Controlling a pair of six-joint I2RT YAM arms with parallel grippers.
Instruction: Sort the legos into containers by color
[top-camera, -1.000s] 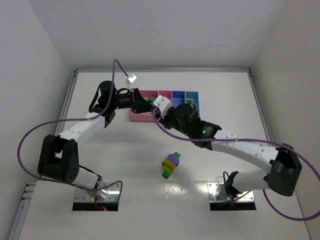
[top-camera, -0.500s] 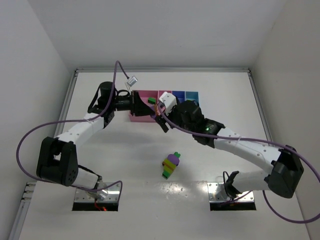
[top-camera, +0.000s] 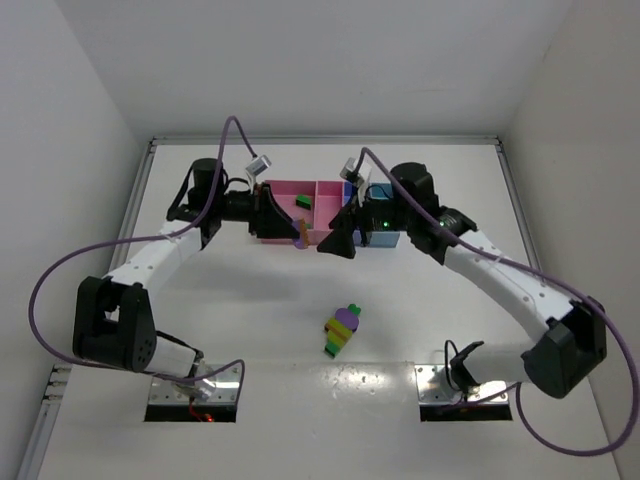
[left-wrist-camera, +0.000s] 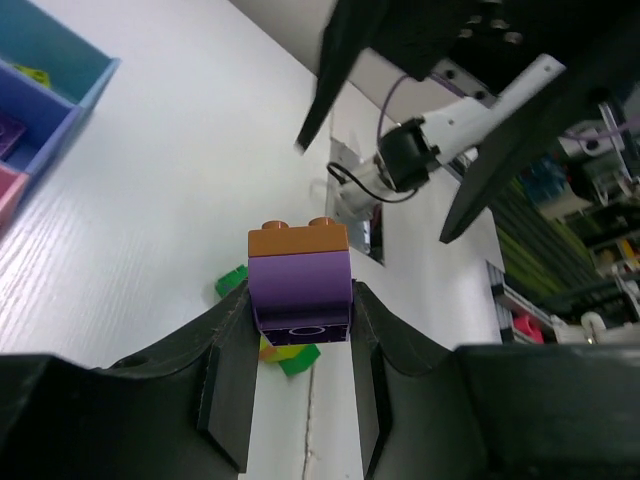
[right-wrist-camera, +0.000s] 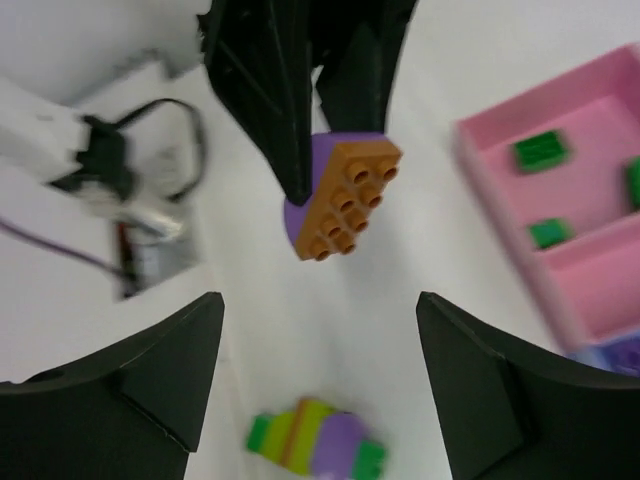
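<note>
Item: purple-and-orange stack (left-wrist-camera: 300, 285), a purple brick with an orange brick pressed on top. It is pinched at the purple part between the pads of the left gripper (left-wrist-camera: 300, 305), in the air over the table (top-camera: 200, 330), just in front of the near wall of the wide pink bin (top-camera: 283, 192). Left wrist view only: the purple brick's hollow underside faces the wrist, so the stack's long axis runs straight out along the fingers, orange end outermost. Right wrist view only: the orange studs face that camera head-on and point at the right gripper (right-wrist-camera: 318, 300). Its fingers (right-wrist-camera: 150, 370) stand spread wide with nothing between them, near the stack but apart from it. Top view only: both arms reach in front of the containers (top-camera: 312, 184), a joined row reading left to right: wide pink, narrow pink bin (top-camera: 325, 195), blue bin (left-wrist-camera: 48, 130), light blue bin (left-wrist-camera: 45, 35). Contents: dark green bricks (right-wrist-camera: 540, 150) in the pink part, three seen from the right wrist, exact compartment of each unclear; a purple brick (left-wrist-camera: 8, 130) in the blue bin; a yellow-green brick (left-wrist-camera: 32, 72) in the light blue bin. Loose: one multicoloured clump (top-camera: 342, 330) of green, yellow-green and purple on the table, well nearer the arm bases, long axis slanting from near-left to far-right.
</note>
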